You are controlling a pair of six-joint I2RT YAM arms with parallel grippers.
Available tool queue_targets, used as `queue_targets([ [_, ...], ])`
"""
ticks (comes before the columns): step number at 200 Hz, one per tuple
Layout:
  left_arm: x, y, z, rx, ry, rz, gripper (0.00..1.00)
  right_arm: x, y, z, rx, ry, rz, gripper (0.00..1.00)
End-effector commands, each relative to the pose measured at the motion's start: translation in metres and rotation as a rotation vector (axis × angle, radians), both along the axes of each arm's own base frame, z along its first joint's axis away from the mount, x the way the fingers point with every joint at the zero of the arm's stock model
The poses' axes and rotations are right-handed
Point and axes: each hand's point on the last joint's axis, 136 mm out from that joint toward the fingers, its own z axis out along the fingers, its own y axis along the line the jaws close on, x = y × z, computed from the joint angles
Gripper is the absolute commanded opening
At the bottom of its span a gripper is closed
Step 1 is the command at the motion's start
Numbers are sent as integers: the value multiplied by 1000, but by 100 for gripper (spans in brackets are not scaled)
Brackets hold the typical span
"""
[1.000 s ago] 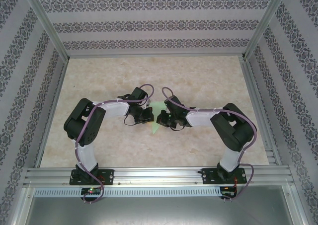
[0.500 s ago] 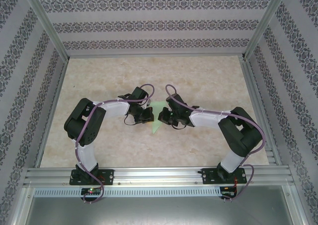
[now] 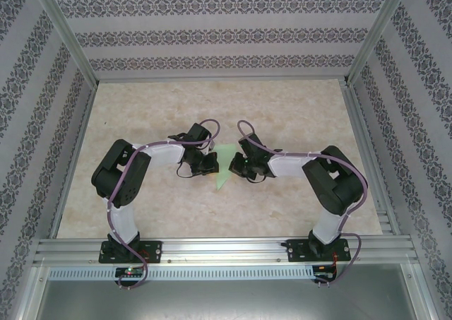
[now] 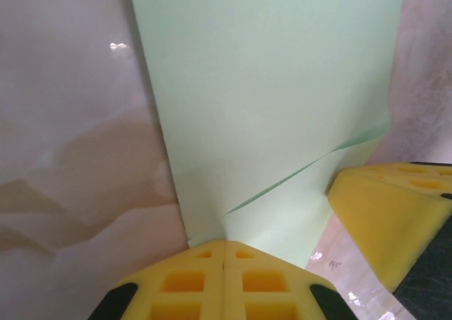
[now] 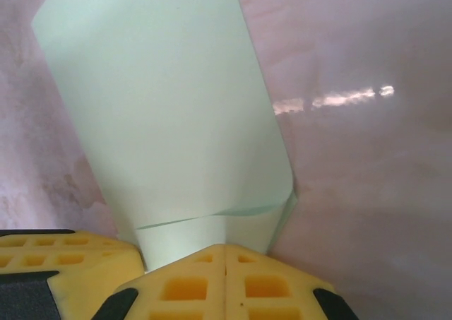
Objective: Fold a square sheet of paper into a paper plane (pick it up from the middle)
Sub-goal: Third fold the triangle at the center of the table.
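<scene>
From above, the sheet of paper point(image 3: 224, 166) lies at the middle of the frame on the pale marbled table point(image 3: 282, 115). It is a small pale green wedge whose sharp point aims toward the bottom of the frame. The left gripper point(image 3: 211, 163) meets it from the left and the right gripper point(image 3: 234, 167) from the right, both arms bent inward so the two heads nearly face each other across the paper. At this size the top view does not settle how the jaws stand.

The wrist views do. In the left wrist view, the left gripper's yellow pads point(image 4: 191, 285) sit pressed together at the bottom centre with no gap along their seam, and the paper's near edge runs in between them. From there the sheet fans up over most of the upper frame, with a loose flap edge crossing diagonally at the lower right. A yellow pad of the right gripper shows at the lower right, at the paper's edge.

In the right wrist view, the right gripper's pads point(image 5: 268, 288) are likewise closed together at the bottom centre, nipping the paper's narrow near end. The sheet widens toward the upper left, and its right-hand edge bends over in a rounded fold. A pad of the left gripper sits in the lower left corner, just beside the paper.
</scene>
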Motion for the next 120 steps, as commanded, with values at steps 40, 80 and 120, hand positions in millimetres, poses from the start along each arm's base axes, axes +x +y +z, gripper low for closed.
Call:
queue_targets([
  [40,-10,24,-32,157,30,-3,0,23,-27,34,32,-97,-77,7],
  [80,-7,21,-30,150,26,-10,0,19,2,35,72,-86,19,7],
  [120,-8,22,-30,153,27,-15,0,21,16,17,68,-36,47,7],
])
